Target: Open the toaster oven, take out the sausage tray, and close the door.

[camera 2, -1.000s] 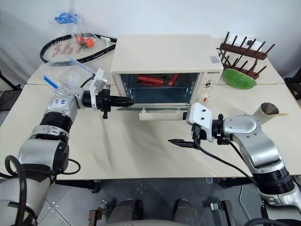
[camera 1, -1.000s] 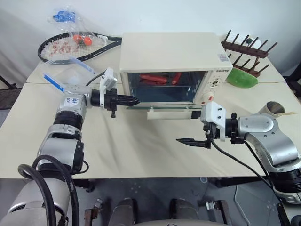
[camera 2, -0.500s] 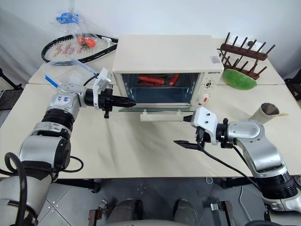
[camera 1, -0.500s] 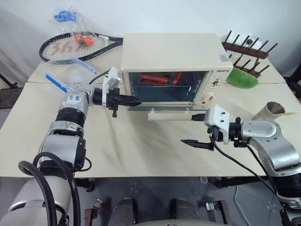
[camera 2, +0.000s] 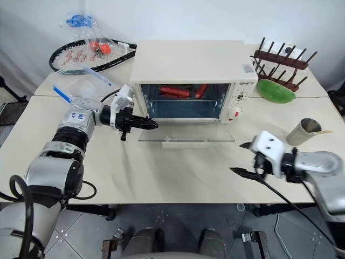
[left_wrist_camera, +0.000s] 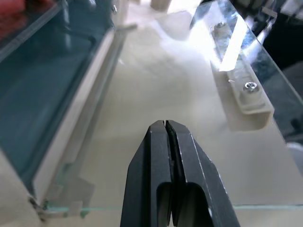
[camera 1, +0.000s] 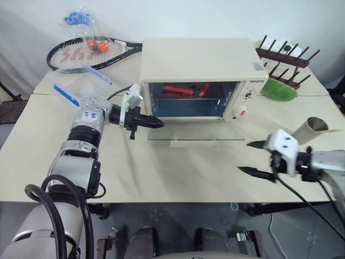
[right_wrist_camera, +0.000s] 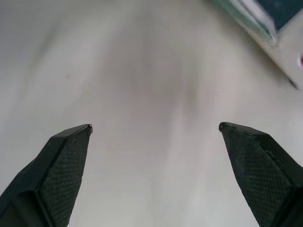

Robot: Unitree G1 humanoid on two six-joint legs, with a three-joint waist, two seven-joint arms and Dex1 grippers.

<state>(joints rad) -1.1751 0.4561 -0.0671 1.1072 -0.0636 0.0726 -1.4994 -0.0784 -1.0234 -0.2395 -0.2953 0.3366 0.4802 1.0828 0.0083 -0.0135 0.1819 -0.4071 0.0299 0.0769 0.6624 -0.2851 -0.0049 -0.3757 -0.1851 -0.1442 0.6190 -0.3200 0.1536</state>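
The door [camera 1: 195, 132] now hangs partly open; right gripper [camera 1: 253, 157], spread, has withdrawn toward 4 o'clock; left gripper [camera 1: 156, 122], pressed together, waits at the oven [camera 1: 194, 65] mouth's 9 o'clock. Pushing the door fully down comes next.

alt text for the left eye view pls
A cream toaster oven sits on a table with its glass door folded partly down and red sausages inside. The shut left pincer is at the door's left edge; the open right pincer hangs off to the right.
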